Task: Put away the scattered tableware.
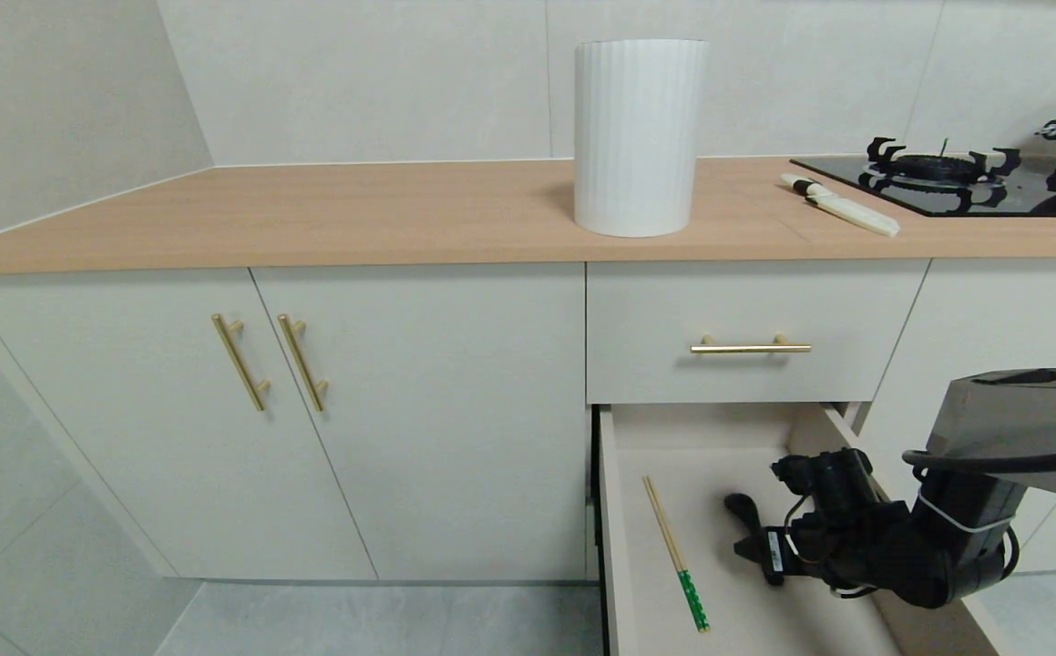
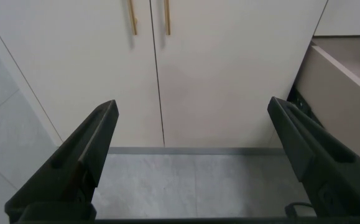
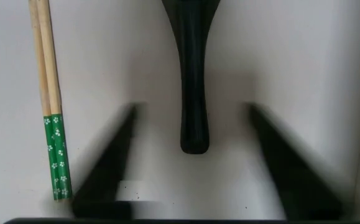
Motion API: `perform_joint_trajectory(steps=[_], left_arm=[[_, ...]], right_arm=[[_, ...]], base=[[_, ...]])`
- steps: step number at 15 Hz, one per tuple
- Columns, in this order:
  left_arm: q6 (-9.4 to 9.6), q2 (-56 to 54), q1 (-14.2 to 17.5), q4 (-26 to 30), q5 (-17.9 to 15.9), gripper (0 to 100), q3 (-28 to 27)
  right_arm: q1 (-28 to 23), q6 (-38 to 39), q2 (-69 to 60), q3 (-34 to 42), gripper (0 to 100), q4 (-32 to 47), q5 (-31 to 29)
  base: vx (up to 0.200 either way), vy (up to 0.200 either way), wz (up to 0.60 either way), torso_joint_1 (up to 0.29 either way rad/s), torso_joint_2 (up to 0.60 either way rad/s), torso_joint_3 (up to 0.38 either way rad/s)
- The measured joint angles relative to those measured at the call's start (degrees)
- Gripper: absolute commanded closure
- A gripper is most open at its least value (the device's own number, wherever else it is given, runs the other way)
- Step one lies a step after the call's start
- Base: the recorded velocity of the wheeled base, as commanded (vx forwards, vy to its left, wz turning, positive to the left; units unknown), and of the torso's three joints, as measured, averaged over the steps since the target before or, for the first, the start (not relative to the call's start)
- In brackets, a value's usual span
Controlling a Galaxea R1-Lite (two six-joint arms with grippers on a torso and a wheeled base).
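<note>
Inside the open lower drawer (image 1: 608, 510): green-tipped chopsticks (image 1: 673, 551) lie flat, with a black spoon (image 3: 194, 93) just beside them. The right gripper (image 3: 195, 169) sits low over the spoon handle, fingers spread on either side and not touching it; judged released. The left gripper (image 2: 192, 155) is spread wide and empty, facing the cabinet doors. A white knife (image 1: 842, 205) lies on the worktop (image 1: 354, 214) near the hob. Estimate: two items stowed; knife and closing the drawer remain.
</note>
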Motion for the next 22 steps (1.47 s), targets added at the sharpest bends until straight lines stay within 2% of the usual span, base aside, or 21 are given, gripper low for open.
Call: perform_joint_trajectory(steps=[4,8,12,15,17,22], left_arm=[[0.00,0.0,0.0,0.0,0.0,0,0.0],[0.00,0.0,0.0,0.0,0.0,0,0.0],[0.00,0.0,0.0,0.0,0.0,0,0.0],[0.00,0.0,0.0,0.0,0.0,0,0.0],[0.00,0.0,0.0,0.0,0.0,0,0.0],[-0.09,0.0,0.0,0.1,0.0,0,-0.1]], right_arm=[[0.0,0.0,-0.7,0.6,0,0.0,0.0],[0.0,-0.2,-11.5,2.7,0,3.0,0.1],[1.2,-0.3,-28.7,3.0,0,16.6,1.7],[3.9,-0.5,-40.9,1.3,0,31.1,4.9],[5.8,-0.9,-47.2,-0.7,0,40.8,8.0],[7.4,-6.3,-54.2,-1.8,0,47.9,10.3]], base=[[0.000,0.000,0.00,0.000,0.00,0.000],[0.000,0.000,0.00,0.000,0.00,0.000],[0.000,0.000,0.00,0.000,0.00,0.000],[0.000,0.000,0.00,0.000,0.00,0.000],[-0.200,0.000,0.00,0.007,0.00,0.000],[-0.200,0.000,0.00,0.003,0.00,0.005]])
